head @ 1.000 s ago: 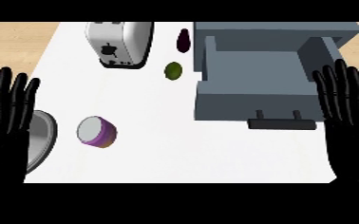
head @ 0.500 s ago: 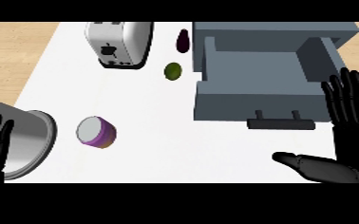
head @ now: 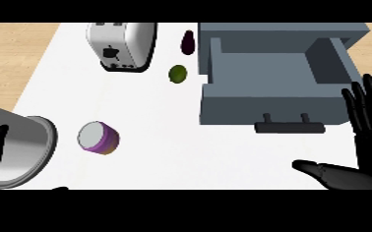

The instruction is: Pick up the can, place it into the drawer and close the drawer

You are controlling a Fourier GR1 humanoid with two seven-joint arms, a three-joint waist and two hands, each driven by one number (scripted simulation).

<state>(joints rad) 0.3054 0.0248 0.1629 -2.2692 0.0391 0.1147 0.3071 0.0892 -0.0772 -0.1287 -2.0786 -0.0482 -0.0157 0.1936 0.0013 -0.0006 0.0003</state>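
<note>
Currently the can (head: 98, 137) sits on the white desk (head: 174, 157) in the lower left of the head view. Its grey round end faces the camera and its purple side shows along the lower right. It is outside the drawer and well apart from it, and no hand touches it. The grey drawer (head: 272, 78) stands pulled open at the right, with its front panel toward the view's lower edge. A dark bar handle (head: 289, 126) juts from that front panel. The right hand (head: 341, 177) shows at the lower right corner, just past the drawer's front. Its fingers (head: 359, 108) are straight and spread, pointing up along the right edge beside the drawer's corner. The thumb reaches leftward over the desk below the handle. This hand is wide open, holds nothing, and is clear of the handle. A metal pot stands at the lower left as a grey rounded mass, just beside the can but apart from it. Of the left hand (head: 2, 140) only a black sliver shows at the left edge, so whether it is open or closed cannot be told. Farther back, a white toaster (head: 122, 46) stands at the upper left of the desk. A small green round fruit (head: 177, 73) lies between the toaster and the drawer. A dark purple oblong vegetable (head: 188, 42) sits behind the fruit, near the drawer's back corner. Wood-coloured floor (head: 22, 54) shows past the desk's left edge.
</note>
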